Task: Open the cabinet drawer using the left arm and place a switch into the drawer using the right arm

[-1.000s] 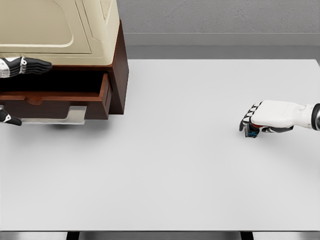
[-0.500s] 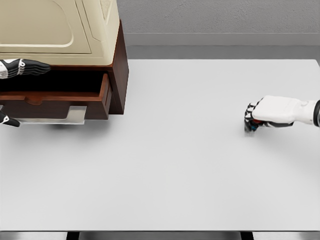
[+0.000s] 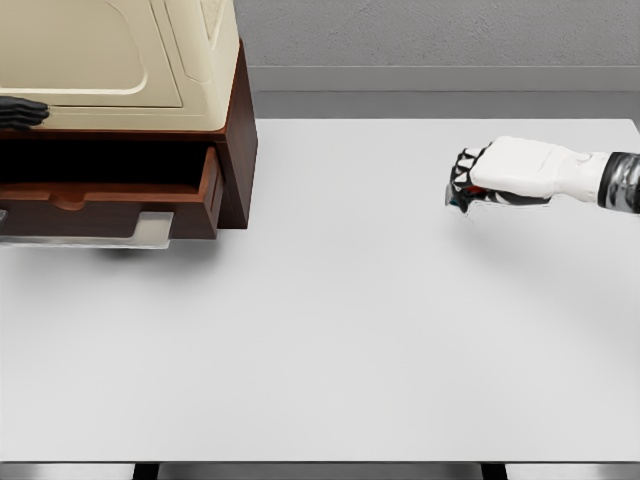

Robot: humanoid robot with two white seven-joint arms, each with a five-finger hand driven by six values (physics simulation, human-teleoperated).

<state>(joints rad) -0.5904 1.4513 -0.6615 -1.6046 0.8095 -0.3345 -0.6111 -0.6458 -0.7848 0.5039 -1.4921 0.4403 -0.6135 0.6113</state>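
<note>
carry the switch (image 3: 456,197) leftward and high enough to clear the front panel of the open drawer (image 3: 110,190), then lower it into the dark cavity before you let go. your right hand (image 3: 500,172) has its fingers closed around the switch above the tabletop (image 3: 350,330), well apart from the drawer; only a small dark bit with a blue fleck shows.

White table, brown cabinet, cream top.
The table (image 3: 330,330) was plain white against a grey wall (image 3: 430,35). The cabinet (image 3: 236,150) was reddish-brown, its drawer (image 3: 110,205) the same, under a cream top (image 3: 110,60). The right hand (image 3: 500,172) was white with black fingers (image 3: 465,165); a black fingertip (image 3: 22,112) showed at left.
</note>
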